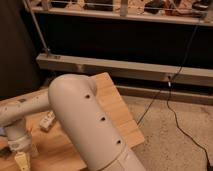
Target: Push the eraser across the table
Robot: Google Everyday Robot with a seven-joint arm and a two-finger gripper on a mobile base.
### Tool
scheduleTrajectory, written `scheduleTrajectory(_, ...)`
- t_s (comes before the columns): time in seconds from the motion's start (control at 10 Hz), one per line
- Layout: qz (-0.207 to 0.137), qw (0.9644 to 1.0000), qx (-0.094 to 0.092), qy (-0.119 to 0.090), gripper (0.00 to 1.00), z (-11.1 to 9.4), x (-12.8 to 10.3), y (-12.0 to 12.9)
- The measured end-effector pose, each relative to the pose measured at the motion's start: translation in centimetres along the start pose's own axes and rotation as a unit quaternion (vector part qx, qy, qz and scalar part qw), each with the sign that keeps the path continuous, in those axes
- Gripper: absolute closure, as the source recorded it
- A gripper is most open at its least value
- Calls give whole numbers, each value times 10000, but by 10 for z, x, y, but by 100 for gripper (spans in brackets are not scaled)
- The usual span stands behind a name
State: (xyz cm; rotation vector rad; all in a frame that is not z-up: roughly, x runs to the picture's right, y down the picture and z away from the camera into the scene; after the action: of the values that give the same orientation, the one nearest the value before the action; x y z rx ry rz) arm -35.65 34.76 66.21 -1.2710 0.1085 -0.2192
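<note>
The light-brown wooden table (114, 102) fills the lower left. My large pale arm (87, 122) reaches from the bottom centre up and back to the left over it. My gripper (20, 156) hangs at the lower left edge of the view, just over the tabletop, pointing down. The black eraser does not show; it is hidden behind the arm or out of view. A small pale object (47, 120) lies on the table just right of the gripper's wrist.
The table's right edge and far corner border a speckled floor (170, 140). A black cable (172, 107) runs across that floor. A low grey rail (125, 67) and a dark shelf unit stand behind the table.
</note>
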Motion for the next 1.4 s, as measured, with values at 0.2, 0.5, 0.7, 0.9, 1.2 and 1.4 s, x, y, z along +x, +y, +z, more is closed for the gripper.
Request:
scheduleTrajectory(0.2, -100, 9998, -61, 159, 35, 9, -1, 19)
scheduleTrajectory(0.5, -192, 9992, -209, 269, 35, 25, -8, 28)
scheduleTrajectory(0.7, -311, 9985, -323, 327, 35, 41, -18, 28)
scheduleTrajectory(0.9, -599, 9952, -641, 425, 35, 50, -25, 41)
scheduleTrajectory(1.2, -1301, 9802, -1346, 644, 35, 51, -28, 71)
scheduleTrajectory(1.4, -1463, 9743, -1490, 842, 35, 52, -19, 70)
